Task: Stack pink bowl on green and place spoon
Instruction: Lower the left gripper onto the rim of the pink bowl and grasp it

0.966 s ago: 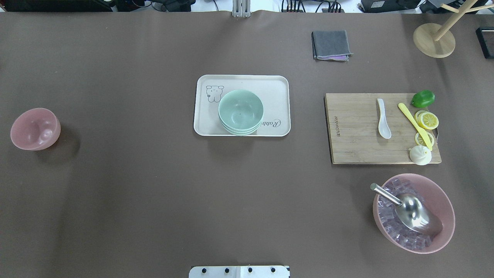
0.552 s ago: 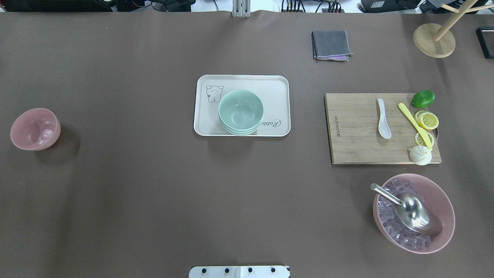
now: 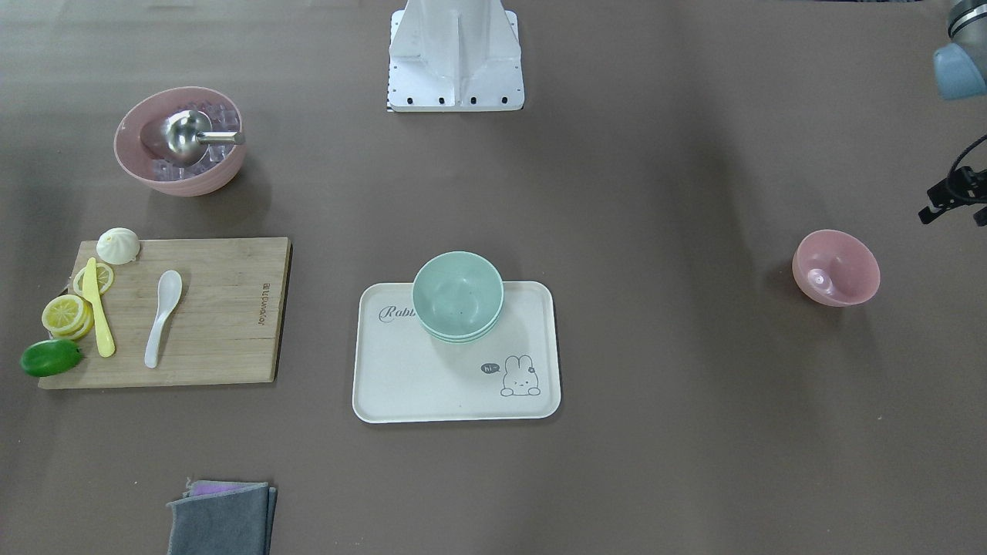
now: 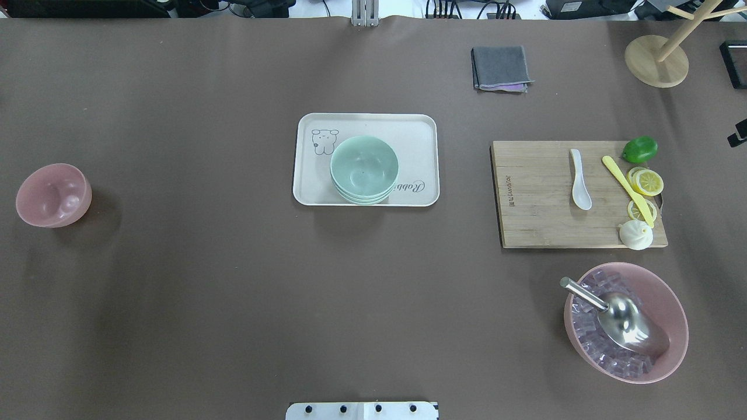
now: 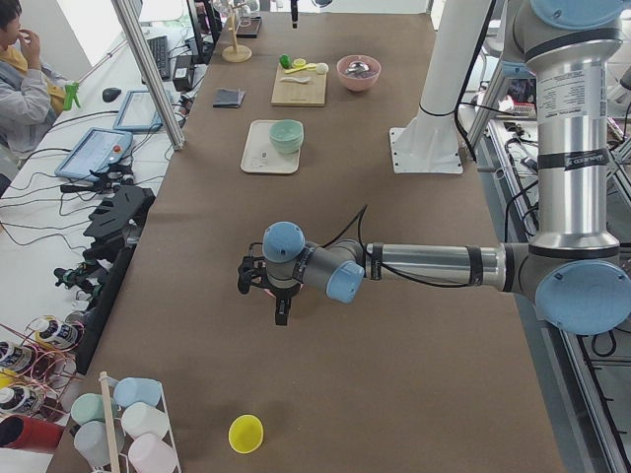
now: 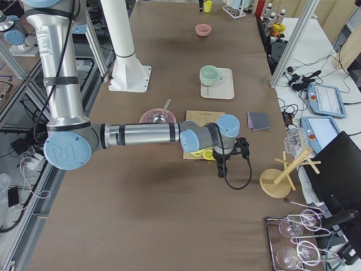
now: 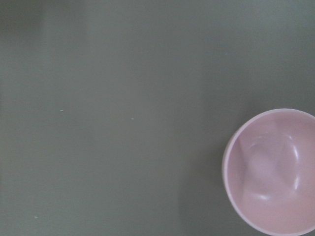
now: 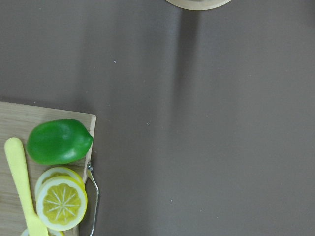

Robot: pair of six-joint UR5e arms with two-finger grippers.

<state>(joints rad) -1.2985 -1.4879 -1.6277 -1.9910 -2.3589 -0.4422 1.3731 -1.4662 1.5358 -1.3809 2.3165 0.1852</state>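
Observation:
A small pink bowl [image 4: 52, 194] stands alone at the table's far left; it fills the lower right of the left wrist view [image 7: 273, 172]. A stack of green bowls [image 4: 364, 169] sits on a white tray [image 4: 420, 125] at the centre. A white spoon [image 4: 580, 179] lies on a wooden cutting board [image 4: 537, 221] at the right. My left gripper [image 5: 280, 311] hovers beyond the pink bowl's outer side; only a black sliver shows in the front view [image 3: 954, 196]. My right gripper [image 6: 220, 169] hovers past the board's outer end. Both grippers are open.
A big pink bowl [image 4: 671, 303] of ice cubes with a metal scoop [image 4: 624, 321] stands near the board. A lime [image 4: 639, 149], lemon slices [image 4: 646, 182], yellow knife [image 4: 624, 181] and bun [image 4: 635, 234] crowd the board's right end. A grey cloth [image 4: 501, 68] and wooden stand [image 4: 656, 60] lie farther back.
A black tip of my right gripper has come into the overhead view at its right edge. The bowls, spoon and tray have not moved.

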